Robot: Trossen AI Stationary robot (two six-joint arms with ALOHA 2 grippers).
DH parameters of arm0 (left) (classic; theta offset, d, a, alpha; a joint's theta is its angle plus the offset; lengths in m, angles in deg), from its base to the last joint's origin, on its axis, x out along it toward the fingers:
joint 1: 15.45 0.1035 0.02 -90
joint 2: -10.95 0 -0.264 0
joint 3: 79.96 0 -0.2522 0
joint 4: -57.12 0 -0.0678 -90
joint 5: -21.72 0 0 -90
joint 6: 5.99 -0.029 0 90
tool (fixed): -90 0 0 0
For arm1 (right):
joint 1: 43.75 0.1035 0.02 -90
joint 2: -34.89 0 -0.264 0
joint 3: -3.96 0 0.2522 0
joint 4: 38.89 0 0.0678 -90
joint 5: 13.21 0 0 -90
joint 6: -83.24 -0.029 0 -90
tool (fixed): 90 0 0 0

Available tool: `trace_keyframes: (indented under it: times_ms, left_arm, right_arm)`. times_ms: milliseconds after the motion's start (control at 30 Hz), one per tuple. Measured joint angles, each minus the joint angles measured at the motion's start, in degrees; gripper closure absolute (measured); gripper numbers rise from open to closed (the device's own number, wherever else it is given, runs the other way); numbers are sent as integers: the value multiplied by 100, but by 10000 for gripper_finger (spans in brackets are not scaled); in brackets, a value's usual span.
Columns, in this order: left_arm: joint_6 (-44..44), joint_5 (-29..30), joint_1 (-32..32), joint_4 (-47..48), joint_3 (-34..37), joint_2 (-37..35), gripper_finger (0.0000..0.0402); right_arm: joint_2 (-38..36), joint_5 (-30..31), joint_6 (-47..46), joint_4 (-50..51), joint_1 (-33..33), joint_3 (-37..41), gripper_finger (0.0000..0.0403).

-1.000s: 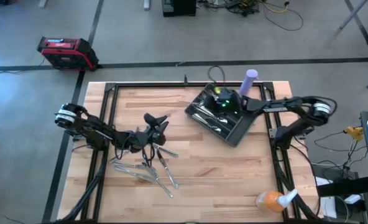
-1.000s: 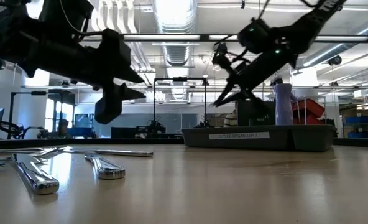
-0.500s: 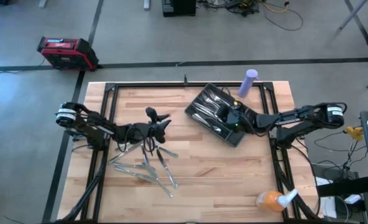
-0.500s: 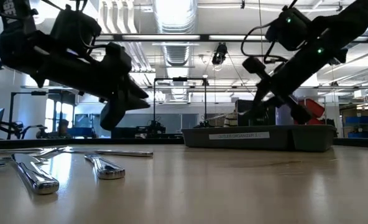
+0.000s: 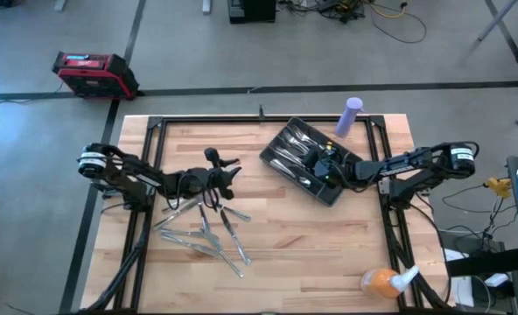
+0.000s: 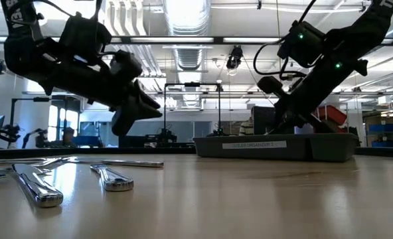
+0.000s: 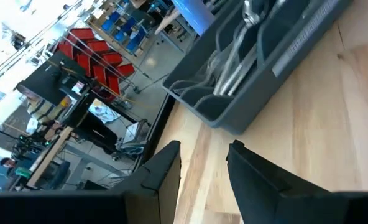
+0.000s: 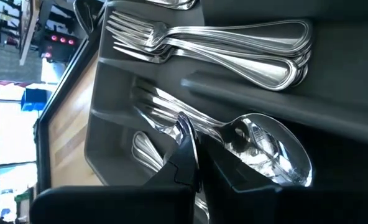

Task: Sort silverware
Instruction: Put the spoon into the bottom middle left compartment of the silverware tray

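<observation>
High view: the left gripper hangs over the wood table at about nine o'clock, a little above the loose pile of silverware fanned out toward seven o'clock. Its two dark fingers stand apart with bare wood showing between them in the left wrist view, nothing pinched. From the low view that gripper is clearly off the surface, with several loose pieces lying flat on the table below and to the side of it.

Over at one to two o'clock sits the dark grey tray, turned at an angle, with sorted silverware already lying in its compartments. The right gripper is down at the tray, reaching in from three o'clock. The right wrist view looks straight into it: a row of forks stacked in one compartment, and in the next one a spoon just beside the right fingers. Those fingers are pressed nearly together, and I cannot tell whether anything is caught between them.

A purple cylinder stands past the tray at one o'clock
</observation>
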Motion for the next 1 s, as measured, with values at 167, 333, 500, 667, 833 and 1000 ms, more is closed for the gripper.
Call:
trace_keyframes:
  times_ms: [167, 333, 500, 667, 833, 1000]
  left_arm:
    - [32, 3, 0, -9, 13, -159, 283]
    - [77, 4, 0, 4, 43, -260, 283]
    - [224, 8, -2, 18, 91, -269, 283]
    - [268, 10, -13, 20, 113, -269, 283]
    - [321, 21, -17, 44, 200, -269, 283]
    - [347, 23, -17, 44, 256, -289, 283]
  right_arm:
    - [-7, -37, 75, 4, 0, -5, 403]
    - [-20, -98, 88, 3, 0, -5, 393]
    - [-20, -145, -43, 0, 35, -7, 353]
    - [-65, -144, -182, -12, 36, -9, 313]
    - [-381, -268, 24, 23, 76, -14, 286]
    - [-890, -444, 264, 692, 80, -16, 266]
